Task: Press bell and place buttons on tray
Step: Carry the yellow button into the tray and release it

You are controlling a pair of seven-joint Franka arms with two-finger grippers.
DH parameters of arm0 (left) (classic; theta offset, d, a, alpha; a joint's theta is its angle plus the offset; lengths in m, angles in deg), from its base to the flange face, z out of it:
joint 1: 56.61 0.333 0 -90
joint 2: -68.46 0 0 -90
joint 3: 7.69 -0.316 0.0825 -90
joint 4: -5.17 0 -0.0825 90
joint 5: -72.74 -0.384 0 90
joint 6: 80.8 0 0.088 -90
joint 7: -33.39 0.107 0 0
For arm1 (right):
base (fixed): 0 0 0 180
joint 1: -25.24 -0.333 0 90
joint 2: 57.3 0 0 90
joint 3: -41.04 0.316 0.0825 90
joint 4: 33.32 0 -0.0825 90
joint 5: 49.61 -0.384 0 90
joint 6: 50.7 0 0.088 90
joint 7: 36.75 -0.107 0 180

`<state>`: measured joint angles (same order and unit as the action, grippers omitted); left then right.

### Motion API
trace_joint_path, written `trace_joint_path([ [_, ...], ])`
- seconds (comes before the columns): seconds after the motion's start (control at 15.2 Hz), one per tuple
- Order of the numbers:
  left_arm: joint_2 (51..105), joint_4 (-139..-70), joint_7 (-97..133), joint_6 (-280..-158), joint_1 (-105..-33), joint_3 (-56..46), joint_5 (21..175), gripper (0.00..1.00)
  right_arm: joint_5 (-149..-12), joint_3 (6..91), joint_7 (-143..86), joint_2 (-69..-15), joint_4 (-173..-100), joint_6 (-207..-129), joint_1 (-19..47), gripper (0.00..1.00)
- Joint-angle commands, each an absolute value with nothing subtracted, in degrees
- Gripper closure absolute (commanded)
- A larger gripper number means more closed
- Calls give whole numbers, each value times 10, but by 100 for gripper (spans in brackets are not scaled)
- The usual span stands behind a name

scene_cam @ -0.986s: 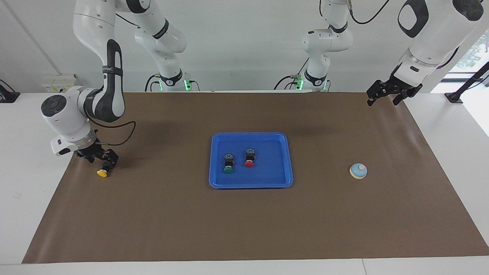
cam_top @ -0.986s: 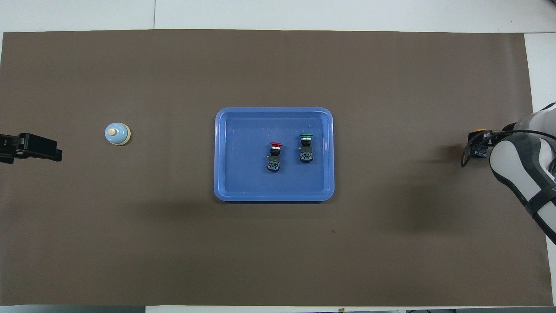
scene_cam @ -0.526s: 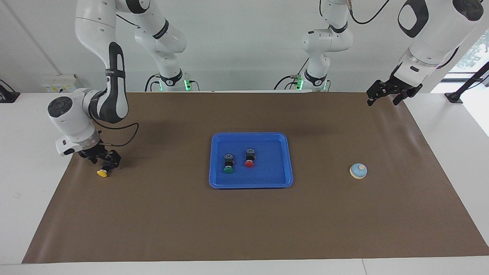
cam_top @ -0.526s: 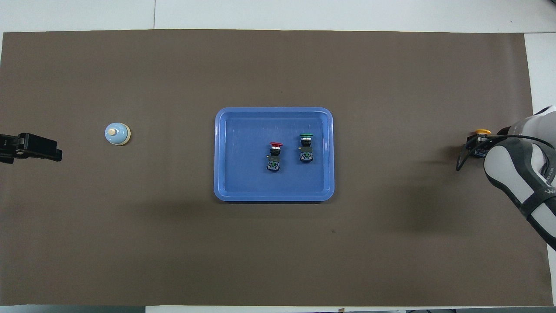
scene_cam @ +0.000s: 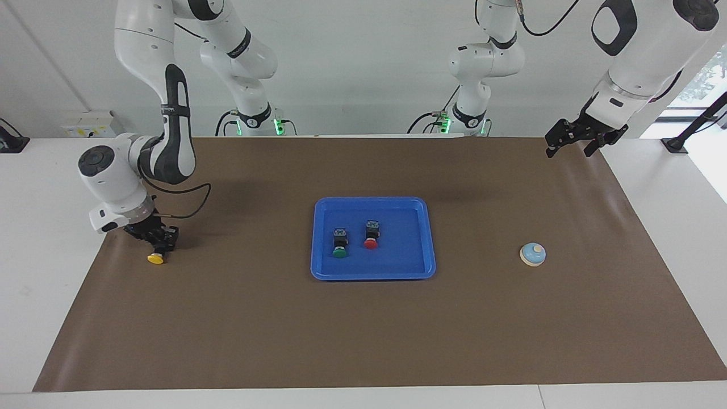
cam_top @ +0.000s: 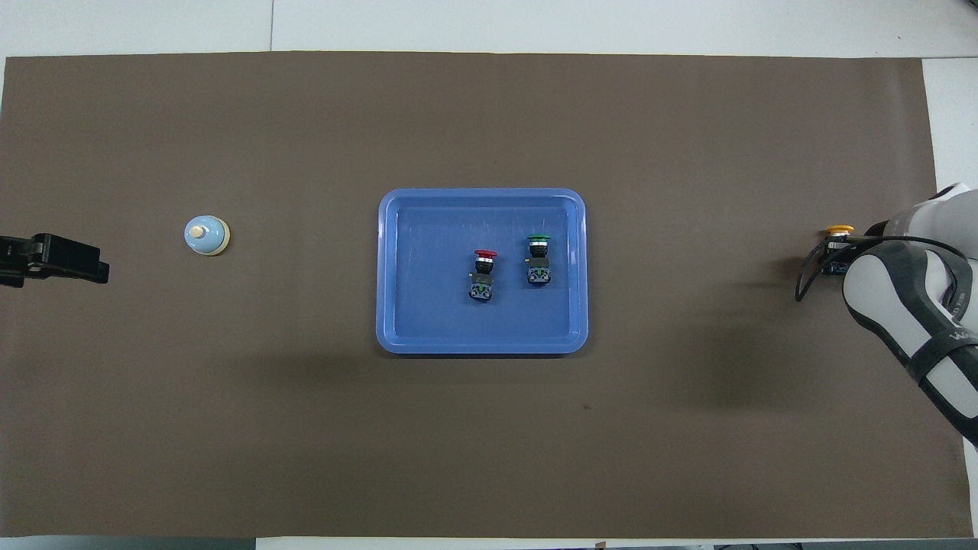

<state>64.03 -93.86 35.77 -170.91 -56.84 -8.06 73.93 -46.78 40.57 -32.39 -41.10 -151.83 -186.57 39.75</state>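
Observation:
The blue tray [scene_cam: 318, 238] lies mid-mat, also in the overhead view [cam_top: 390, 267]. In it lie the green button [scene_cam: 339, 249] [cam_top: 539, 252] and the red button [scene_cam: 371, 240] [cam_top: 484, 263], side by side on their sides. The yellow button [scene_cam: 155, 258] [cam_top: 838, 230] is at the right arm's end of the mat. My right gripper [scene_cam: 161, 245] [cam_top: 833, 256] is low over the mat and shut on its black body. The bell [scene_cam: 533, 254] [cam_top: 206, 234] stands toward the left arm's end. My left gripper [scene_cam: 569, 142] [cam_top: 76, 263] waits raised above that end.
A brown mat [scene_cam: 363, 329] covers the table, with white table surface [scene_cam: 40, 238] around it. A black cable [scene_cam: 193, 199] loops from the right wrist above the mat. Nothing else lies on the mat.
My right gripper has closed around the yellow button's body and the arm has shifted slightly toward the tray, taking the button along. The left arm has not moved.

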Motion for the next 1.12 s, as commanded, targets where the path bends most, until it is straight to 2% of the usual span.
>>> trace_joint_path([
  [0.0,639,-931,358,-1701,-566,-80,742,0,-463,411,-337,-425,-1463,-1775,355,100],
  [0.13,639,-931,358,-1701,-566,-80,742,0,-464,411,-389,-425,-1424,-1718,319,100],
  [0.39,639,-931,358,-1701,-566,-80,742,0,-471,411,-574,-416,-1325,-1606,177,100],
  [0.53,639,-930,358,-1701,-566,-80,742,0,-472,412,-636,-405,-1293,-1583,107,100],
  [0.72,639,-931,358,-1701,-566,-80,742,0,-504,411,-690,-401,-1283,-1589,17,100],
  [1.05,639,-931,358,-1701,-566,-80,742,0,-534,411,-828,-276,-1119,-1570,-90,100],
])
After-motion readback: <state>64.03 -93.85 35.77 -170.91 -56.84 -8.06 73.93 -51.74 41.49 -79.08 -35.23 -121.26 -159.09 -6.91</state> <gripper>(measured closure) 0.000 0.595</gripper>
